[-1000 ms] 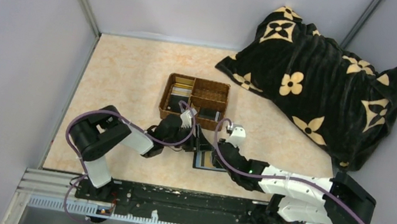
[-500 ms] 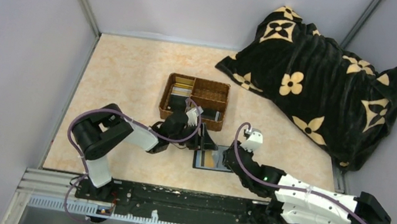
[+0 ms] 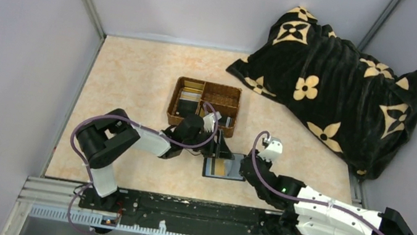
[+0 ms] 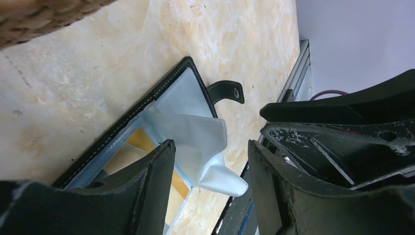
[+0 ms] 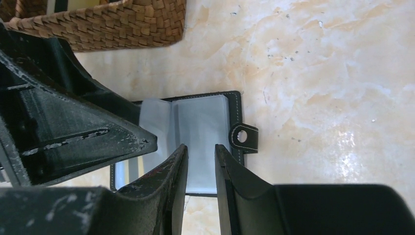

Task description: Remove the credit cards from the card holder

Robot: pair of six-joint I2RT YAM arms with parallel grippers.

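Note:
The black card holder (image 3: pixel 224 168) lies open on the table, grey sleeves up, its snap strap (image 5: pixel 243 137) to the right. A gold credit card (image 4: pixel 140 140) shows through a sleeve on its left half. My left gripper (image 4: pixel 210 147) is open just above the holder (image 4: pixel 161 105). One loose grey sleeve page (image 4: pixel 205 142) sticks up between its fingers, ungripped. My right gripper (image 5: pixel 200 148) hovers over the holder's right half (image 5: pixel 200 122). Its jaws stand slightly apart with nothing between them. In the top view both grippers, left (image 3: pixel 218 148) and right (image 3: pixel 246 167), crowd the holder.
A brown wicker divided tray (image 3: pixel 222 94) stands just behind the holder, with cards (image 3: pixel 189 97) lying in its compartments. Its corner (image 5: pixel 107 24) shows in the right wrist view. A black flowered blanket (image 3: pixel 330 79) is heaped at the back right. Walls close in on the table.
My right arm has drawn back to the right, off the holder's middle, and its jaws have parted. The left gripper has shifted right, over the holder.

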